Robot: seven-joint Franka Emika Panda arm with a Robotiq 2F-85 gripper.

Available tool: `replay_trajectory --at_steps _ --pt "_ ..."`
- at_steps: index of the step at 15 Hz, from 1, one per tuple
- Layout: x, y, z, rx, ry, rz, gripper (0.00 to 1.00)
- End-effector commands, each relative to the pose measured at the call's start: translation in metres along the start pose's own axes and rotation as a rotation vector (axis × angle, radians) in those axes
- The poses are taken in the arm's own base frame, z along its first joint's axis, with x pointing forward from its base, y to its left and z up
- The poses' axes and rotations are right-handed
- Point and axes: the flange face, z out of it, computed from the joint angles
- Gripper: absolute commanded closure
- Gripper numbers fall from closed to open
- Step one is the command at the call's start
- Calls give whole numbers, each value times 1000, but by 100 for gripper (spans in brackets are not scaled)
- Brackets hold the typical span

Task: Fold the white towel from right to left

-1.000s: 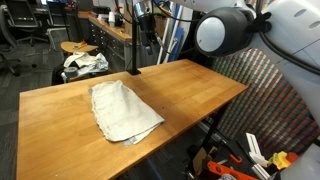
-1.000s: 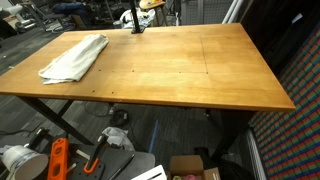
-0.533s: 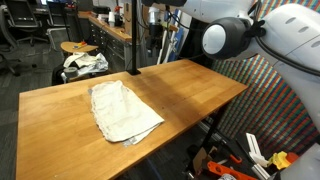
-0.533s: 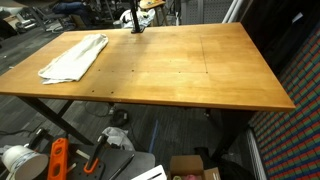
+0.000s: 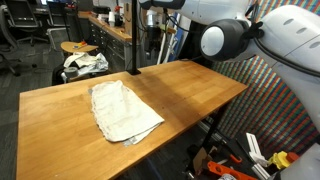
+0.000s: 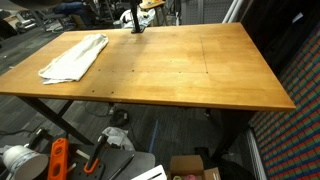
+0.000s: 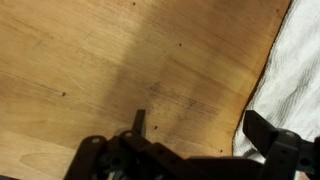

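The white towel (image 5: 122, 110) lies rumpled and flat on the wooden table (image 5: 195, 85), toward one end; it also shows in the other exterior view (image 6: 75, 57). In the wrist view its edge (image 7: 300, 70) fills the right side. My gripper (image 7: 198, 128) is open and empty and hovers over bare wood just beside the towel's edge, one finger near that edge. In an exterior view the gripper (image 5: 152, 40) hangs above the far part of the table, apart from the towel.
A black pole (image 5: 133, 45) stands at the table's far edge. A stool with crumpled cloth (image 5: 82, 60) stands behind the table. Boxes lie on the floor below the table (image 6: 180, 70), and tools on a dark surface beside it.
The arm has come lower and swung a little away from the towel side over the far part of the table. The towel has not moved.
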Motion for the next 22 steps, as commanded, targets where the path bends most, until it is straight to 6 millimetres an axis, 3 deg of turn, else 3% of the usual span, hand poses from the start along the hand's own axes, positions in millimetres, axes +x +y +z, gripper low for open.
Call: replay_trajectory --at_steps 1,3,5,10,15,19,22 --pt "-11 -6 6 -21 -132 -16 0" --pt "-25 0 7 -6 -202 -43 0" --pt "-34 18 1 -5 -166 -65 0" --pt "-63 78 -15 63 52 -45 0" --pt "-103 143 -17 110 247 -11 0" --pt "-117 155 -11 102 209 6 0" --pt "-114 154 -6 106 203 4 0"
